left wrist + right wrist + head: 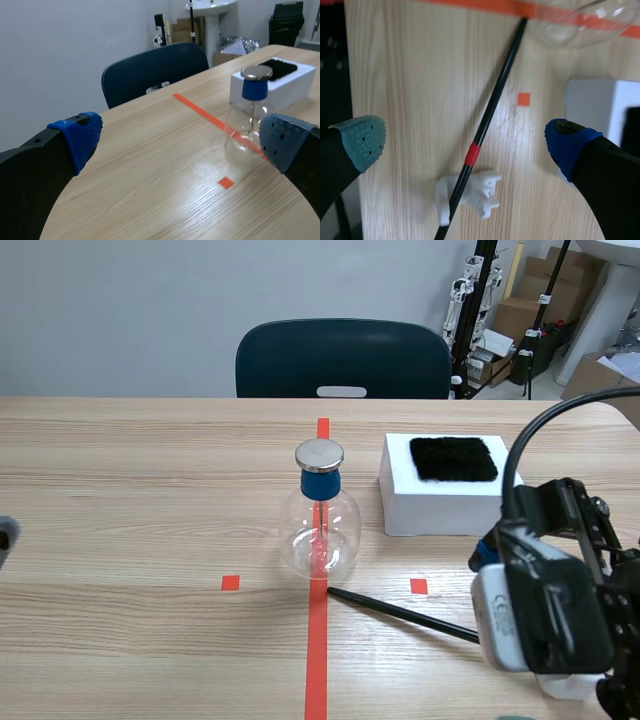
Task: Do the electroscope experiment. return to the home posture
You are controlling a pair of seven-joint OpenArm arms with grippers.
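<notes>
With left hand [180, 142] and right hand [465, 142] both open and empty, the right should rise straight off the black rod [496, 92] beneath it, avoiding the electroscope flask [320, 528] ahead.

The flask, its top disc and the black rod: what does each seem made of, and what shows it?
Flask: clear and glossy, probably glass; the red tape shows through it. Top disc: grey with a dull sheen, likely metal. Black rod: smooth, slightly shiny, perhaps plastic; the look leaves it open.
</notes>
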